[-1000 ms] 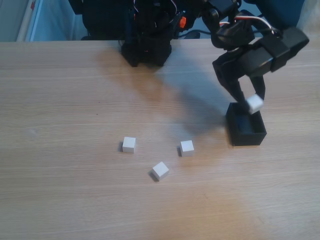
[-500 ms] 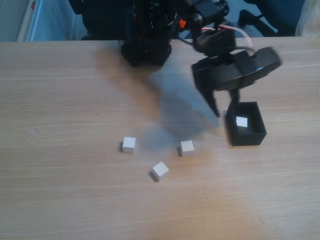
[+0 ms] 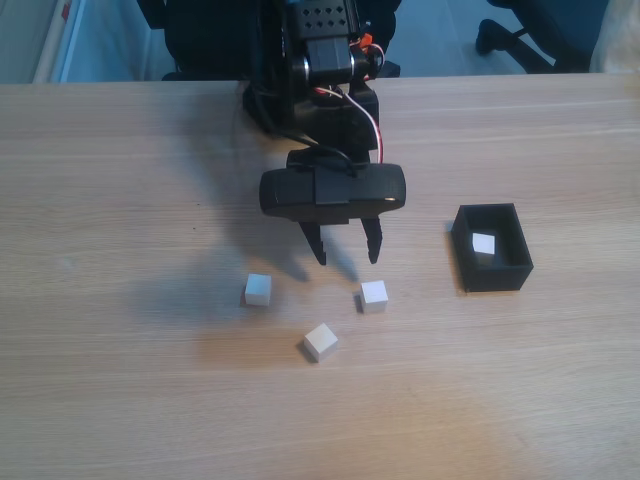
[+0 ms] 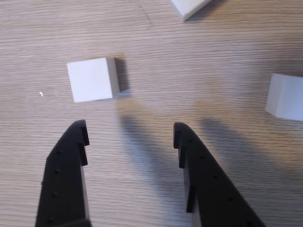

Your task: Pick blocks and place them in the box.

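Nearest the desk's front edge (image 3: 320, 440), in the fixed view, a small white cube (image 3: 320, 341) turned at an angle, sitting alone on the wood grain. Slightly farther back, two more white cubes: one (image 3: 258, 290) toward the left, one (image 3: 373, 296) toward the right. Just behind and between these, a black two-finger gripper (image 3: 346, 251), fingers spread and holding nothing, pointing down at bare wood.

From the wrist view, same gripper (image 4: 129, 130) low in the frame, tips apart, with one cube (image 4: 92, 79) just ahead of one fingertip and off the centre line, another cube (image 4: 285, 97) at the far edge, a third (image 4: 189, 5) barely visible at the top.

Toward the desk's right edge, an open-topped black box (image 3: 492, 272), well apart from the loose cubes, with one white cube (image 3: 484, 244) already resting inside. At the back edge, the arm's dark base (image 3: 300, 70) with red and white wiring.

Likely risk from here: closing or descending while off-centre, so that one fingertip lands on or nudges the nearest cube instead of straddling it, pushing it aside or knocking it toward its neighbour. Three cubes apparently left to move.
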Robot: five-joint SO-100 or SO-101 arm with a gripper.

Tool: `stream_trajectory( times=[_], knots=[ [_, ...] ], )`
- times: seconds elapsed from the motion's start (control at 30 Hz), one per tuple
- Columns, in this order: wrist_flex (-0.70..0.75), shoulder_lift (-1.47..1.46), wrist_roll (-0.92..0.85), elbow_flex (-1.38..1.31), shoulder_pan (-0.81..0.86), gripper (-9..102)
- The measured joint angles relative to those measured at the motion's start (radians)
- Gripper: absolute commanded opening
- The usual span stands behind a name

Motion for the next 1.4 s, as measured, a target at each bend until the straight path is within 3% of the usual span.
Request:
stream_trajectory(
  times=[0.7, 0.87, 1.03, 1.4],
  knots=[
    [-0.13, -0.319, 0.018, -0.158, -0.074, 19],
    [-0.143, -0.368, 0.015, -0.173, -0.067, 14],
    [-0.144, -0.399, 0.015, -0.183, -0.067, 0],
    [-0.106, -0.291, 0.034, -0.19, -0.114, 0]
  ],
)
